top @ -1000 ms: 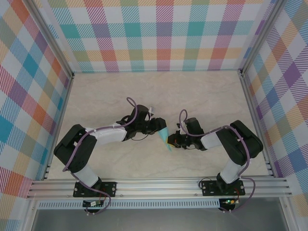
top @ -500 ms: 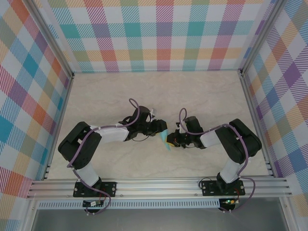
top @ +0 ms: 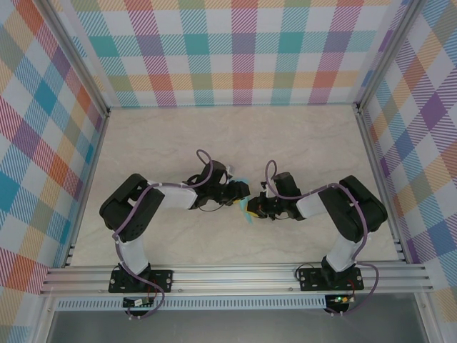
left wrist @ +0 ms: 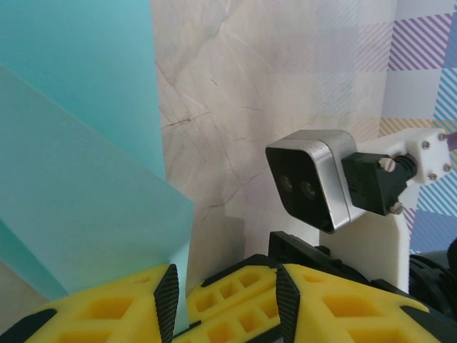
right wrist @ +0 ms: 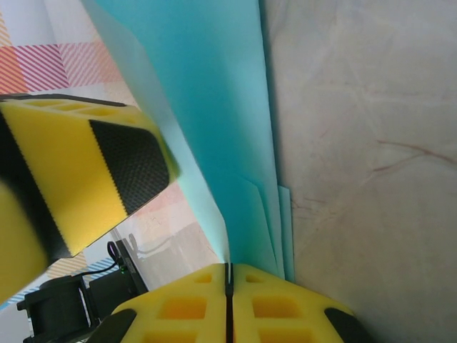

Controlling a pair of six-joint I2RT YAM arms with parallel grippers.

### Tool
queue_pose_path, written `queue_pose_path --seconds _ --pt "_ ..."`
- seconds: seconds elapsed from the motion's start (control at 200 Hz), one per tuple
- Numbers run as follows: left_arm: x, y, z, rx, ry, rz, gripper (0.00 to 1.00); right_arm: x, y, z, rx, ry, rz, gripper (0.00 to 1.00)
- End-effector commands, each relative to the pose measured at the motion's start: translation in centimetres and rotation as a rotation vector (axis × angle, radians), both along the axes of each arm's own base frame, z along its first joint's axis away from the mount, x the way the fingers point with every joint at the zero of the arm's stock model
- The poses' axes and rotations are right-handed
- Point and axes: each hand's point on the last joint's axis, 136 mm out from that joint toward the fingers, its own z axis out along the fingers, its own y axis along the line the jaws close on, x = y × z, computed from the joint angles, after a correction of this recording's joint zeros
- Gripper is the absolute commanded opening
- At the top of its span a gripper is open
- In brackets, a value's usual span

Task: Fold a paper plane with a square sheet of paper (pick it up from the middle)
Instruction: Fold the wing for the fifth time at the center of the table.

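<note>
Risks, biggest item first. Marble-look table (top: 214, 143): the part-folded paper plane (top: 246, 209) is held just above it, mid-table between my two arms. If either arm dips, the lower point could crumple against the surface.

Paper plane (right wrist: 214, 107): several layers are stacked at one edge. I judge that any pull between the two arms could shear the layers out of register or tear the thin sheet.

My right gripper (right wrist: 228, 275) is clamped tight on the paper's lower edge. My left gripper (left wrist: 227, 286) stands half-spread, astride the paper edge and the right fingertips. If it closed here it could nip my own fingers instead of the paper. Its pad (right wrist: 132, 168) lies against a flap, but I cannot tell if it presses.

Materials:
- Table: smooth, pale, with fine brown veins.
- Paper (left wrist: 86, 179): matte light turquoise, flat panels, sharp straight creases, slightly translucent.
- Finger bodies: yellow, with ribbed square pockets.
- Pads: black, fine-woven texture.
</note>
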Motion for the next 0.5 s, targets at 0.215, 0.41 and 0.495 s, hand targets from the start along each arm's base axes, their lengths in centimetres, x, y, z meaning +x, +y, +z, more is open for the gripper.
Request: queue_pose_path --seconds 0.215,0.41,0.495 --pt "1.3 0.4 -1.7 0.054 -0.003 0.031 0.42 -0.2 0.2 -0.4 -0.008 0.010 0.016 0.09" --pt "1.4 0.4 -2.8 0.075 0.006 0.020 0.42 -0.5 -0.2 -0.9 -0.030 0.027 0.010 0.10" --pt "1.1 0.6 -3.3 0.087 0.019 0.019 0.41 -0.5 -0.3 -1.0 -0.040 0.030 0.006 0.10"
